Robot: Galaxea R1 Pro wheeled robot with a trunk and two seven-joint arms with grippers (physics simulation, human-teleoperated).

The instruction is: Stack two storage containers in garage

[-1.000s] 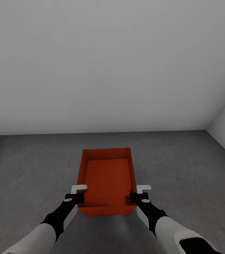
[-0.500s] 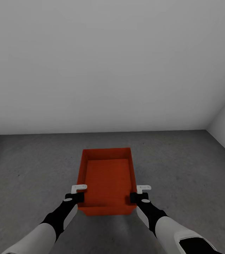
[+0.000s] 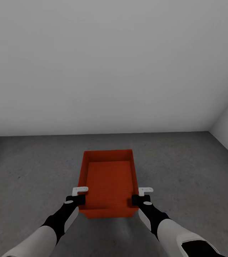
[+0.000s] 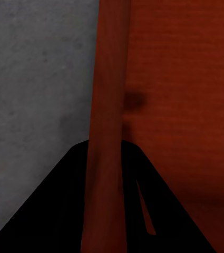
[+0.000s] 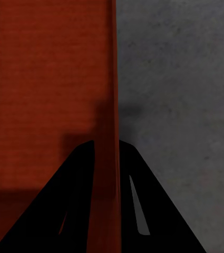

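garage reached | orange-red storage container (image 3: 108, 182) at 12 o'clock, over grey concrete floor (image 3: 185, 171) | left gripper (image 3: 79, 196) and right gripper (image 3: 142, 195) fingers clamp its side walls | release pending; second container, stacking left

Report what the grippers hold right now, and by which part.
Both hold one orange-red storage container: the left gripper straddles its left side wall, the right gripper its right side wall, near the end closest to the robot.

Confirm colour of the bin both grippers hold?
Orange-red storage container, plain walls; clearest in the head view.
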